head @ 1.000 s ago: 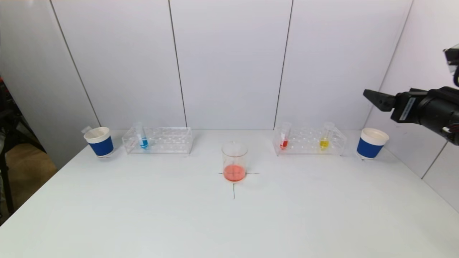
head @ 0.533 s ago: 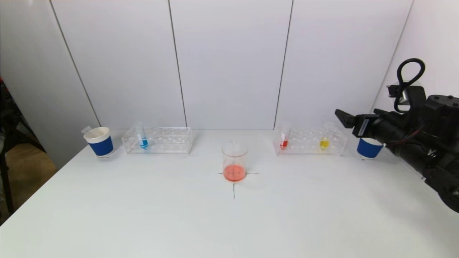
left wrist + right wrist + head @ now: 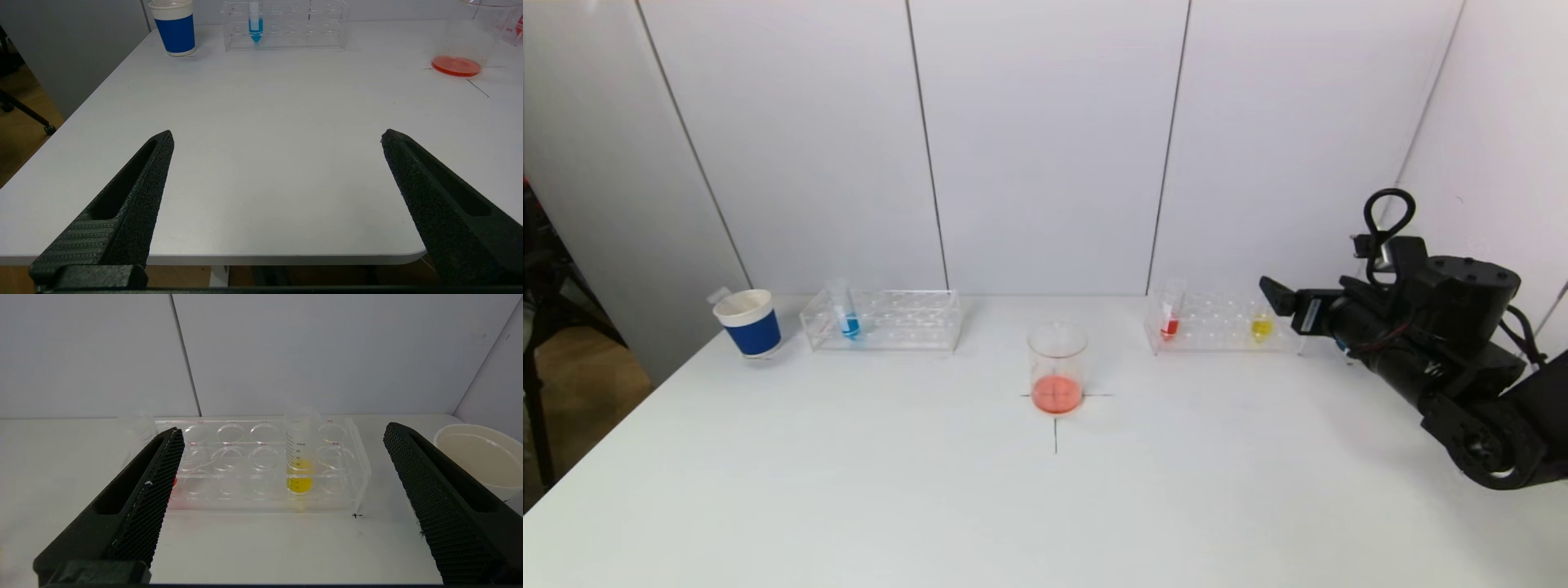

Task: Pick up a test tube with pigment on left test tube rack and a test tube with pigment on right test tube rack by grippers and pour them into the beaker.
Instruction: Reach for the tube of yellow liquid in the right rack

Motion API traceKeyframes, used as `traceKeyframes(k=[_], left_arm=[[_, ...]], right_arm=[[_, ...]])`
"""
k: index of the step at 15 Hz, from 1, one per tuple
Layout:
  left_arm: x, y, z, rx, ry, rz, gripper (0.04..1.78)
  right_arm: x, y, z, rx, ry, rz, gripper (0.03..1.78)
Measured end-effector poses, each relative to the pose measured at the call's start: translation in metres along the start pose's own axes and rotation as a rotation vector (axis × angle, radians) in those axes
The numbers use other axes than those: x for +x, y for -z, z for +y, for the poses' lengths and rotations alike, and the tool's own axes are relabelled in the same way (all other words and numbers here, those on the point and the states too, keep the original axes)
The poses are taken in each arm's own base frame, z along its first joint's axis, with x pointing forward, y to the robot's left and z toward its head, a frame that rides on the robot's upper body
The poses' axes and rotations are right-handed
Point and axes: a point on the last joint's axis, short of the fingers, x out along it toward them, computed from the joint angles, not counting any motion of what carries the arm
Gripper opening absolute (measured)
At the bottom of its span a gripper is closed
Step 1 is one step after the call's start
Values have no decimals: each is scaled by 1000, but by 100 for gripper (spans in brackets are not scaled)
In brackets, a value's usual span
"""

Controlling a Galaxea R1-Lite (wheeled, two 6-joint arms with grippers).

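The left rack (image 3: 882, 320) holds one tube of blue pigment (image 3: 849, 314). In the right rack (image 3: 1217, 322) stand a red tube (image 3: 1170, 318) and a yellow tube (image 3: 1262, 322). The glass beaker (image 3: 1057, 367), with orange-red liquid at its bottom, sits on a cross mark at the table's middle. My right gripper (image 3: 1274, 296) hangs open just right of the right rack, facing it. In the right wrist view the yellow tube (image 3: 300, 465) stands between the open fingers (image 3: 163, 473), farther off. My left gripper (image 3: 278, 139) is open and empty over the table's near left edge, far from the blue tube (image 3: 255, 26).
A blue-banded paper cup (image 3: 749, 322) stands left of the left rack. A second white cup (image 3: 478, 457) stands right of the right rack, behind my right arm in the head view. White wall panels close the back and the right side.
My right arm has come down and moved left toward the right rack, now covering the right-hand cup in the head view. The tubes, racks and beaker have not moved.
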Motion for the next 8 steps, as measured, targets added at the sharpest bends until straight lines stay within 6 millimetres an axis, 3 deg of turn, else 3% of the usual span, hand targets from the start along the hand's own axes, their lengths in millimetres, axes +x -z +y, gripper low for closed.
traceKeyframes(k=[8], left_arm=[[0,0,0,0,0,0,177]], right_arm=[[29,30,-6,-11,26,24,177]])
